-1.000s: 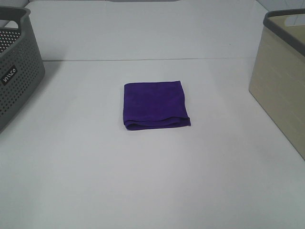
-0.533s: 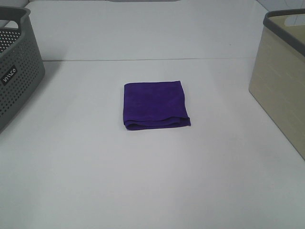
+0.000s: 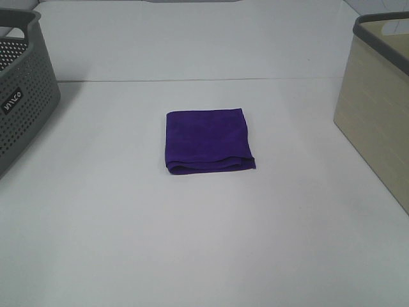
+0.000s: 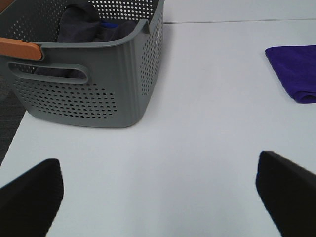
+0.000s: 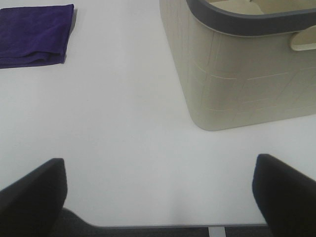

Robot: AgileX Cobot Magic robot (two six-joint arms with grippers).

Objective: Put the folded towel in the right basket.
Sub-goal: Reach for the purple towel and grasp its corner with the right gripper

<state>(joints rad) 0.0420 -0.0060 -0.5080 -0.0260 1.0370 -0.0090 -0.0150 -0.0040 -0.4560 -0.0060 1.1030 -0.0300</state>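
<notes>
On my monitor, the folded purple towel [image 3: 208, 141] lies flat at the centre of the white table [image 3: 204, 256], well apart from the beige right basket [image 3: 377, 109] and the grey perforated basket [image 3: 22, 96] opposite. The left gripper [image 4: 159, 195] and the right gripper [image 5: 158, 196] both hang over the tabletop with jaws spread wide, gripping nothing

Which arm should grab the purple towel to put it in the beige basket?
Probably the right: the towel lies mid-table, untouched, and the beige basket stands on that arm's side. The right gripper is open, with both in its wrist view.
</notes>
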